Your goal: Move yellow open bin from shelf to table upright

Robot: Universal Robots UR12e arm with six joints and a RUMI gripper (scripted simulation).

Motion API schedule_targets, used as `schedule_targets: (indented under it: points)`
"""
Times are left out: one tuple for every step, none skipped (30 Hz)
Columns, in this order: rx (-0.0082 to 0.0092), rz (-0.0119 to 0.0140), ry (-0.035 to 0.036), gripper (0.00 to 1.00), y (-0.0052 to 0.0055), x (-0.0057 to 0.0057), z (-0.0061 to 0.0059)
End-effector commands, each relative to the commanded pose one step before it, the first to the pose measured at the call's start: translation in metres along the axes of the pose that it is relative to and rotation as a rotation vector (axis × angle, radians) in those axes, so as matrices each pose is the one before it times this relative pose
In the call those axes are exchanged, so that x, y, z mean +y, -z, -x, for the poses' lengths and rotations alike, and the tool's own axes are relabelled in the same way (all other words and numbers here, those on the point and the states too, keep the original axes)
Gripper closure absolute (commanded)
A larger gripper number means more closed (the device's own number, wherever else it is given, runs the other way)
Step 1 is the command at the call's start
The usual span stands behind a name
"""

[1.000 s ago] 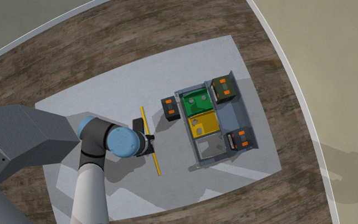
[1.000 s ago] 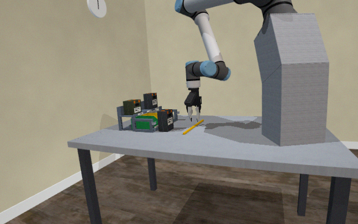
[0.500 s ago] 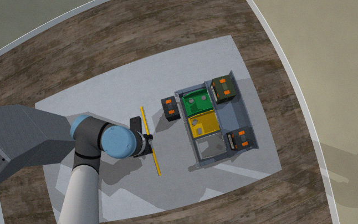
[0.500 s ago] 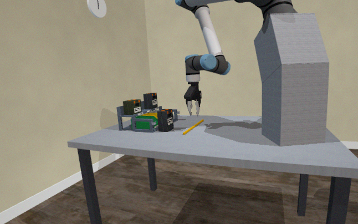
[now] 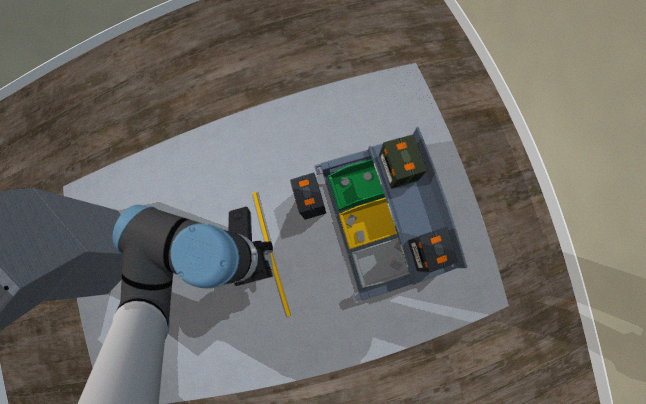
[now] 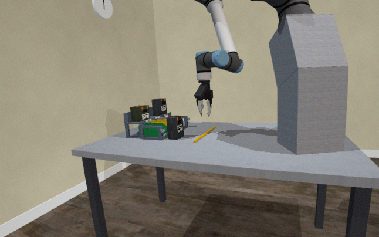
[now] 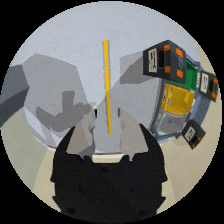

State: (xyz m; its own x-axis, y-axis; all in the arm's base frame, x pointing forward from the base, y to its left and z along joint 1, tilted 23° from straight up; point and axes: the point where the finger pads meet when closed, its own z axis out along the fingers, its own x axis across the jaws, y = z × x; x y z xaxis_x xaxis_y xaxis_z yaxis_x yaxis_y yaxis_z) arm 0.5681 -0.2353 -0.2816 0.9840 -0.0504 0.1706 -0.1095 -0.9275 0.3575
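Note:
The yellow open bin point(image 5: 368, 223) point(image 6: 158, 121) point(image 7: 177, 100) sits upright in the middle slot of the low grey shelf point(image 5: 418, 206) point(image 6: 127, 125), with small grey parts inside. A green bin point(image 5: 355, 183) point(image 6: 151, 131) is on one side of it and a clear grey bin point(image 5: 380, 261) on the other. My gripper point(image 6: 204, 111) point(image 7: 107, 109) hangs in the air above the table, well short of the shelf. Its fingers are partly open with nothing between them. A thin yellow rod point(image 5: 280, 291) point(image 6: 204, 134) point(image 7: 106, 85) lies flat on the table straight below it.
A black box with orange tabs point(image 5: 307, 195) point(image 6: 175, 127) point(image 7: 162, 60) stands on the table in front of the shelf. An olive box point(image 5: 403, 160) point(image 6: 139, 112) and another black box point(image 5: 433, 249) point(image 6: 159, 105) sit on the shelf top. The robot's grey pedestal point(image 6: 311, 88) stands at the table's other end.

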Motion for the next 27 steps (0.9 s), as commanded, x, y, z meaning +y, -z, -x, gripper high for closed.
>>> schedule_targets:
  points:
    - [0.00059,0.00013,0.00005,0.74,0.02058,0.00005,-0.00029]
    - [-0.00004,-0.00001,-0.00001,0.74,0.00601,0.00002,-0.00001]
    - [0.00000,0.00000,0.00000,0.74,0.00000,0.00000,0.00000]
    - [0.00000,0.00000,0.00000,0.74,0.00000,0.00000,0.00000]
    - [0.00000,0.00000,0.00000,0.74,0.00000,0.00000,0.00000]
    - [0.00000,0.00000,0.00000,0.74,0.00000,0.00000,0.00000]
    - [0.00000,0.00000,0.00000,0.74,0.00000,0.00000,0.00000]
    - [0.00000,0.00000,0.00000,0.74,0.00000,0.00000,0.00000]
    - [0.00000,0.00000,0.00000,0.74,0.00000,0.00000,0.00000]
    - [0.00000,0.00000,0.00000,0.74,0.00000,0.00000,0.00000]
    - [0.00000,0.00000,0.00000,0.74,0.00000,0.00000,0.00000]
    - [0.00000,0.00000,0.00000,0.74,0.00000,0.00000,0.00000]
    - [0.00000,0.00000,0.00000,0.74,0.00000,0.00000,0.00000]
    - [0.00000,0.00000,0.00000,0.74,0.00000,0.00000,0.00000]
    - [0.00008,0.00003,0.00001,0.74,-0.00246,-0.00001,0.00000]
    - [-0.00002,-0.00001,0.00000,0.74,-0.00181,0.00000,0.00000]
    - [-0.00002,-0.00001,0.00000,0.74,-0.00181,0.00000,0.00000]
    - [-0.00002,-0.00001,0.00000,0.74,-0.00181,0.00000,0.00000]
    - [-0.00002,-0.00001,0.00000,0.74,-0.00181,0.00000,0.00000]
    - [0.00000,0.00000,0.00000,0.74,0.00000,0.00000,0.00000]
    - [0.00000,0.00000,0.00000,0.74,0.00000,0.00000,0.00000]
    - [0.00000,0.00000,0.00000,0.74,0.00000,0.00000,0.00000]
    - [0.00000,0.00000,0.00000,0.74,0.00000,0.00000,0.00000]
    - [0.00000,0.00000,0.00000,0.74,0.00000,0.00000,0.00000]
    - [0.00000,0.00000,0.00000,0.74,0.00000,0.00000,0.00000]
    - [0.00000,0.00000,0.00000,0.74,0.00000,0.00000,0.00000]
    - [0.00000,0.00000,0.00000,0.74,0.00000,0.00000,0.00000]
